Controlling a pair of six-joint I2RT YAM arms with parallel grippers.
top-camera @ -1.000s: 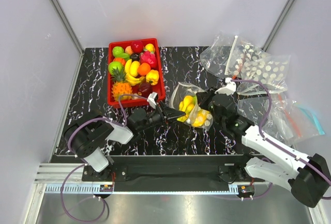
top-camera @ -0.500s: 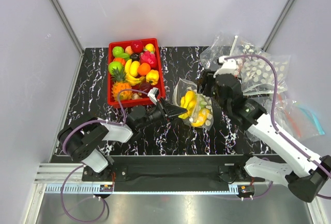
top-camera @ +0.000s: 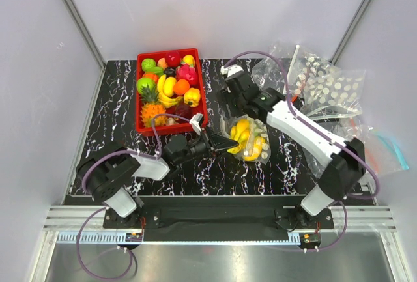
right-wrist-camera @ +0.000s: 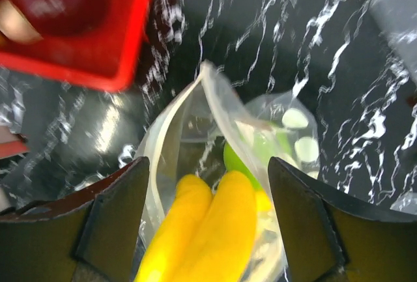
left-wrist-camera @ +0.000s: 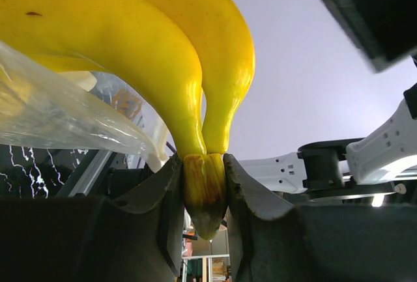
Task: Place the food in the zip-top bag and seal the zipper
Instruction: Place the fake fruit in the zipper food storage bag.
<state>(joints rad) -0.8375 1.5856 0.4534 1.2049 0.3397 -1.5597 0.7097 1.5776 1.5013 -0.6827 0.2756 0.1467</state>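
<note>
The zip-top bag [top-camera: 259, 150] lies open near the table's middle, white dots on its face. My left gripper [left-wrist-camera: 204, 191] is shut on the brown stem of the yellow bananas [left-wrist-camera: 163, 54], whose bodies reach into the bag's mouth. In the overhead view that gripper [top-camera: 221, 142] is at the bag's left side. My right gripper [right-wrist-camera: 208, 230] hovers open just above the bag [right-wrist-camera: 273, 132], nothing between its fingers [right-wrist-camera: 111, 217]. Below it I see the bananas [right-wrist-camera: 208, 230], a green apple [right-wrist-camera: 236, 158] inside, and the white zipper [right-wrist-camera: 158, 132] curving round the open mouth.
A red tray [top-camera: 139, 99] with several toy fruits and an orange pineapple [top-camera: 153, 109] stands at the back left; its corner [right-wrist-camera: 98, 73] is close to the right gripper. More clear bags [top-camera: 326, 83] are heaped at the back right, with a blue-edged one [top-camera: 384, 148] further right.
My right gripper opened and swung from the bag's right side up and leftward, over the bag's mouth near the tray. The left gripper kept its hold on the bananas.
</note>
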